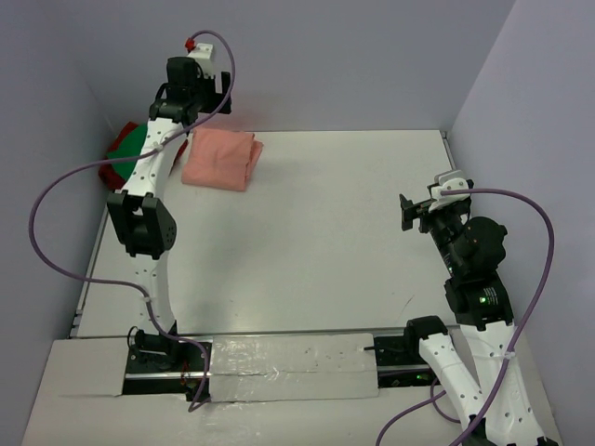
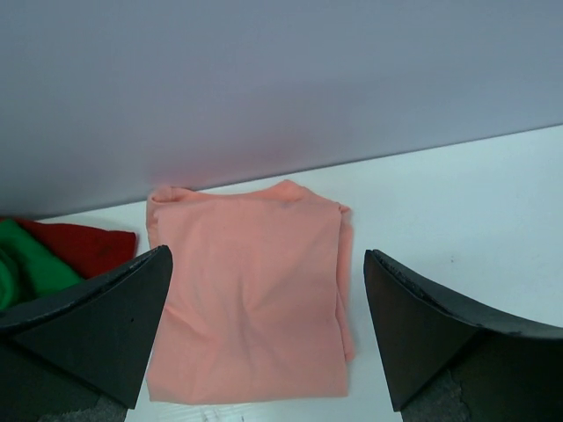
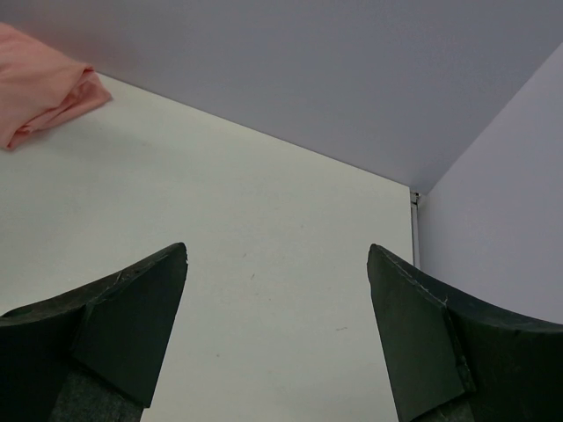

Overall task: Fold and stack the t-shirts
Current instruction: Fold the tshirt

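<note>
my left gripper (image 2: 267,257) wide apart over folded salmon-pink tee (image 2: 251,299) by far wall (image 1: 325,56), green tee (image 2: 22,264) and dark red tee (image 2: 84,246) maybe overlapping at left edge, my right gripper (image 3: 278,250) apart over table (image 1: 307,251)

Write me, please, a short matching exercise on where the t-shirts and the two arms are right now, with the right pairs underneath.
Things:
1. pink t-shirt
2. green t-shirt
3. left arm
4. right arm

Places or states:
A. raised over the right side of the table, away from all cloth
B. bunched in the far-left corner beside the red t-shirt
C. folded flat at the far edge
D. stretched to the far left, over the folded shirt

Pairs: 1-C, 2-B, 3-D, 4-A
</note>
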You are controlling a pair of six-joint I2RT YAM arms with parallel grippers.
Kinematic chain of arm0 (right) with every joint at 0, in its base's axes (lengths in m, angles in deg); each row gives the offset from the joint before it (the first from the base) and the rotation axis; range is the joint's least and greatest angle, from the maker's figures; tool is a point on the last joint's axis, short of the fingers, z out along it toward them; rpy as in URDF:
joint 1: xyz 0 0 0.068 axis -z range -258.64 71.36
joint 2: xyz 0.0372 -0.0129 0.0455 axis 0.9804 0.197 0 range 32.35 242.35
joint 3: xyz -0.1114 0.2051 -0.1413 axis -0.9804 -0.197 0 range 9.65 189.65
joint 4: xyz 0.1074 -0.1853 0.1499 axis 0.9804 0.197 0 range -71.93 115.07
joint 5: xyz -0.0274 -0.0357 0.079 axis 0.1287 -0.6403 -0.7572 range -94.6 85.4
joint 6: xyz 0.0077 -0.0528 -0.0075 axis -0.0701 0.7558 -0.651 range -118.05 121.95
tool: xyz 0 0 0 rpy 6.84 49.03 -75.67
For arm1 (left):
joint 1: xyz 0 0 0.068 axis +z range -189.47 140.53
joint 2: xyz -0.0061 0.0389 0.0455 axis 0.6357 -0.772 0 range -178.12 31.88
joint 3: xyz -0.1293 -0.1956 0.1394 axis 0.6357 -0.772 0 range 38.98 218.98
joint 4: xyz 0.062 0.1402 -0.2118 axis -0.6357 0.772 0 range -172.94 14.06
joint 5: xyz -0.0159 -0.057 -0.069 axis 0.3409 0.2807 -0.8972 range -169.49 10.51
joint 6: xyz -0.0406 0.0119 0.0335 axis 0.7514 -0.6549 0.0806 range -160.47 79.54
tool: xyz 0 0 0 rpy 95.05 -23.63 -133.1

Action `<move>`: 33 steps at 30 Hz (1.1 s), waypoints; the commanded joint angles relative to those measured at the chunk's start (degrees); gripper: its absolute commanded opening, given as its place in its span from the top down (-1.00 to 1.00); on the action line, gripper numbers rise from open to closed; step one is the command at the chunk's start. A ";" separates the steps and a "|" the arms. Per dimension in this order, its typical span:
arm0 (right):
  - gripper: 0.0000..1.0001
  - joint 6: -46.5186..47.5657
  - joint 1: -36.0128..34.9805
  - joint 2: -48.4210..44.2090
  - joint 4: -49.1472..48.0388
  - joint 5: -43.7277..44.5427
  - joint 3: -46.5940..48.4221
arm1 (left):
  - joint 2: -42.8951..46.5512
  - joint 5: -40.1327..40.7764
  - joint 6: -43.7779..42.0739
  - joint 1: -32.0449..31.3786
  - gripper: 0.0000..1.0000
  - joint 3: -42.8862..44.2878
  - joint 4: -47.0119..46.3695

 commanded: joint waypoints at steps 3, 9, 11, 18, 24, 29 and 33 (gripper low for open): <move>-0.79 0.32 0.32 0.35 -0.64 -0.63 -0.61 | -6.07 0.29 1.56 -0.02 -0.99 1.59 5.62; -0.79 0.32 0.32 0.26 -0.56 -0.72 -0.52 | -15.73 -0.33 2.08 0.59 -0.99 5.53 15.00; -0.79 0.32 0.32 0.26 -0.47 -0.54 -0.61 | -20.12 -1.20 2.35 0.94 -0.99 8.97 18.62; -0.79 0.15 0.32 -0.70 -0.29 -0.28 -0.43 | -24.79 -4.72 2.17 1.91 -0.99 6.77 27.58; -0.79 -0.29 0.41 -2.11 0.15 -0.89 0.01 | -27.52 -4.99 1.56 2.79 -0.84 4.93 29.45; -0.79 -0.03 0.24 -2.99 0.76 -0.37 0.27 | -29.28 -7.70 2.52 3.49 0.26 6.42 30.24; -0.79 -0.03 0.23 -3.34 1.20 -0.28 0.80 | -28.06 -9.20 1.91 3.49 0.49 2.31 28.05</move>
